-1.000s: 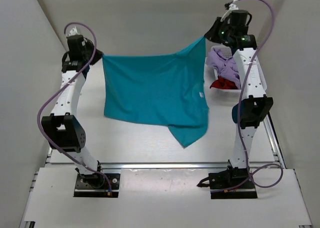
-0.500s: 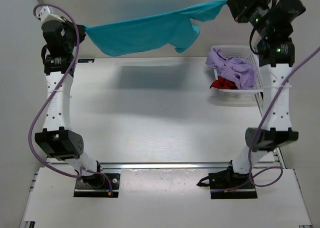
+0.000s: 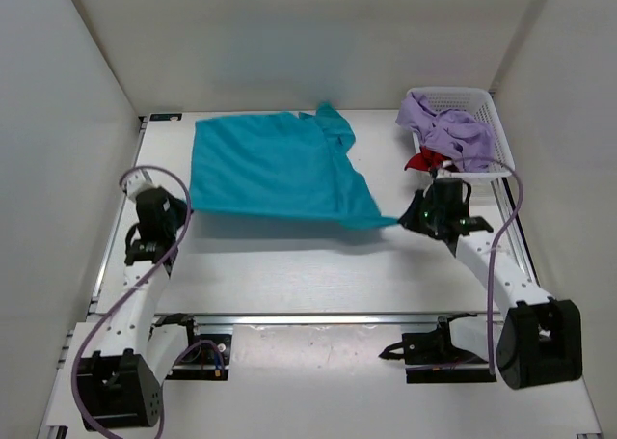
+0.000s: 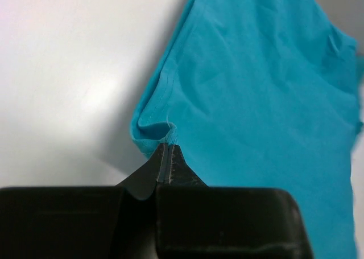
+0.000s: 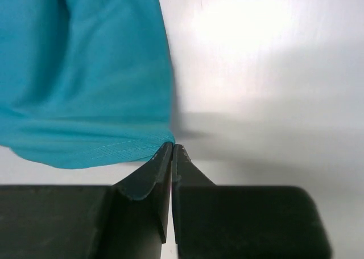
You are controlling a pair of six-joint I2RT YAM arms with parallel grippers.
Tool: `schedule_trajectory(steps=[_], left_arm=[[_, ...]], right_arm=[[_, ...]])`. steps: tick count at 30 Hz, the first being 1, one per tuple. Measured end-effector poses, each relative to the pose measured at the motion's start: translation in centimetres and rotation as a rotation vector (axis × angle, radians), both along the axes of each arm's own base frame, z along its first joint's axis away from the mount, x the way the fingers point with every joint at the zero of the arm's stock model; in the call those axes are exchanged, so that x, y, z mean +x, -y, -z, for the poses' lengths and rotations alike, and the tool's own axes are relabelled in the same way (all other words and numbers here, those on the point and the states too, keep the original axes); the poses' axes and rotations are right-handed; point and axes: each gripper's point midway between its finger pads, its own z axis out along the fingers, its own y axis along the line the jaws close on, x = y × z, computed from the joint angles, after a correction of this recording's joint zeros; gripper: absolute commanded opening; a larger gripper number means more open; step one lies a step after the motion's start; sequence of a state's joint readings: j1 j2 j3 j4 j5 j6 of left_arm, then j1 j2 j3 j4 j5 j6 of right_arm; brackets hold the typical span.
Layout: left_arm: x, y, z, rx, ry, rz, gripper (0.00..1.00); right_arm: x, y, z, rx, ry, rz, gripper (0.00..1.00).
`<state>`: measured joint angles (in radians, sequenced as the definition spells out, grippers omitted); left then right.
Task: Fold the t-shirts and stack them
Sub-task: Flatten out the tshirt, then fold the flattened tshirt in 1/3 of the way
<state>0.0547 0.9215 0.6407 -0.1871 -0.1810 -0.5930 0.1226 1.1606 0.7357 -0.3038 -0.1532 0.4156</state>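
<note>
Two robot arms pinch a teal cloth t-shirt by its near corners above a white worktop.
Overhead view: the shirt is spread across the back middle of the worktop, with a sleeve bunched at its far edge. The left fingers and right fingers clamp its near left and near right corners. A pale lavender t-shirt and a bright red t-shirt lie crumpled in a white plastic mesh basket at the back right. Left wrist view: the fingers are pressed together on a puckered hem corner. Right wrist view: the fingers are together on the very tip of the hem.
</note>
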Motion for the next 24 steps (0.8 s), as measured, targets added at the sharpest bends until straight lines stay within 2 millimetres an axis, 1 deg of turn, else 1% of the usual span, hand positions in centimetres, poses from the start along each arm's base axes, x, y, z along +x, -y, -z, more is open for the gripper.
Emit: schedule_trajectory(steps=[1, 2, 3, 4, 6, 8, 11, 13, 15, 17, 19, 21, 23, 24], left_arm=[[-1.4, -0.2, 2.8, -0.025, -0.045, -0.014, 0.00], [-2.2, -0.2, 4.2, -0.037, -0.070, -0.022, 0.00], [-3.8, -0.2, 6.8, -0.070, -0.120, -0.032, 0.00], [-4.6, -0.1, 8.1, -0.087, -0.149, -0.038, 0.00], [-5.9, 0.2, 9.9, -0.113, -0.189, -0.040, 0.00], [-6.9, 0.4, 11.0, -0.143, -0.213, -0.031, 0.00], [-8.0, 0.2, 11.6, -0.171, -0.218, -0.032, 0.00], [-8.6, 0.3, 11.6, -0.179, -0.218, -0.030, 0.00], [-8.6, 0.7, 11.2, -0.191, -0.206, -0.009, 0.00], [-8.5, 1.1, 10.8, -0.209, -0.205, 0.011, 0.00], [-8.1, 1.1, 10.1, -0.224, -0.201, 0.014, 0.00], [-7.2, 0.9, 8.5, -0.235, -0.175, 0.017, 0.00], [-6.1, 0.5, 6.9, -0.239, -0.134, 0.016, 0.00], [-5.7, 0.4, 6.5, -0.241, -0.121, 0.017, 0.00]], right_arm=[[-1.7, -0.1, 1.6, 0.005, -0.038, -0.001, 0.00], [-3.1, -0.4, 2.7, 0.013, -0.060, -0.001, 0.00], [-4.0, -0.6, 3.3, 0.018, -0.071, -0.002, 0.00], [-5.0, -0.9, 3.9, 0.024, -0.080, -0.007, 0.00], [-7.0, -1.6, 5.1, 0.042, -0.102, -0.020, 0.00], [-8.6, -2.0, 6.1, 0.058, -0.128, -0.028, 0.00], [-11.0, -2.1, 6.5, 0.091, -0.136, -0.026, 0.01], [-12.1, -2.6, 5.4, 0.126, -0.103, -0.038, 0.01], [-12.6, -3.6, 4.2, 0.152, -0.072, -0.073, 0.00], [-12.7, -4.0, 3.5, 0.155, -0.074, -0.090, 0.00], [-11.8, -4.0, 2.6, 0.152, -0.089, -0.079, 0.00], [-10.1, -3.9, 1.3, 0.150, -0.079, -0.064, 0.00], [-8.1, -4.0, 0.5, 0.137, -0.076, -0.058, 0.00], [-7.2, -4.1, 0.3, 0.125, -0.084, -0.060, 0.01]])
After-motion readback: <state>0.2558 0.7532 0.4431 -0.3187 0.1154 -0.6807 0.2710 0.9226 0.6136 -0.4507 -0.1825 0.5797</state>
